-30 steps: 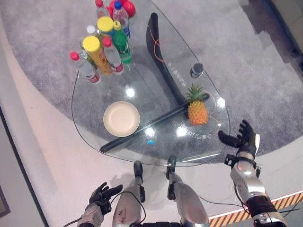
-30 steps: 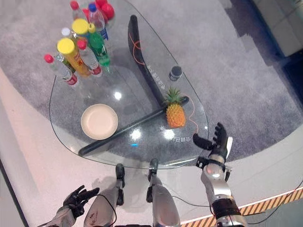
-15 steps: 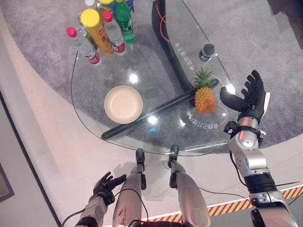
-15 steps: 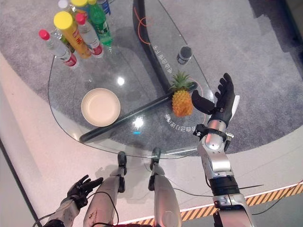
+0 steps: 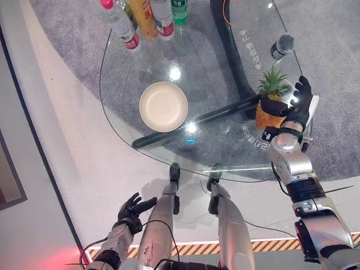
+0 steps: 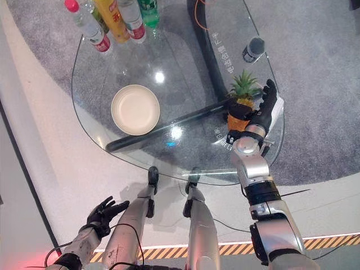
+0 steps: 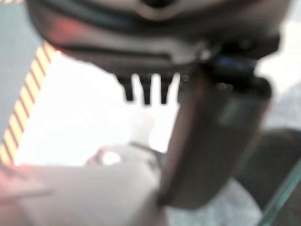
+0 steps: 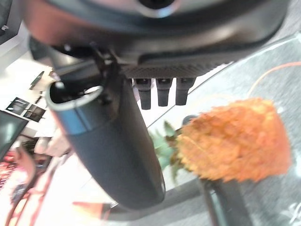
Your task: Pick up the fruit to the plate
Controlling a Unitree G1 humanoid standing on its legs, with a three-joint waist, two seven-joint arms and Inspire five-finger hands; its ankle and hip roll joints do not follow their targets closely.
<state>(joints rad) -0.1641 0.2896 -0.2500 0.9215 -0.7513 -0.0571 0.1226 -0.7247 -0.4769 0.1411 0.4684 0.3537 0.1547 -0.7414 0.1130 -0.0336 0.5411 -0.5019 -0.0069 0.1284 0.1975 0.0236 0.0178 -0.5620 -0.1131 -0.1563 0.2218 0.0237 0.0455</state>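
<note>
1. Small orange pineapple with green leafy crown (image 5: 269, 106): upright near the right edge of the clear glass tabletop (image 5: 129, 79), just over the dark bar of the frame under the glass. Not yet lifted.
2. Right hand (image 5: 298, 104): just beside the pineapple on its outer side, palm turned toward the fruit. Fingers straight and spread wide, thumb apart from them in the right wrist view, nothing held. Contact with the fruit hard to judge; placed as if to close round its body from the side.
3. Round cream-coloured plate (image 5: 163, 106): empty, near the middle of the tabletop, well apart from the pineapple and toward the left.
4. Cluster of plastic bottles with red, yellow and green tops (image 6: 115, 19): at the far left edge, clear of the way between fruit and plate.
5. Small dark cylindrical cup (image 5: 282, 45): near the far right edge, beyond the pineapple.
6. Left hand (image 5: 133, 210): low, off the near edge of the tabletop, fingers relaxed and spread, idle.
7. Likely step in hand: closing on the pineapple; carrying to the plate left to do.
</note>
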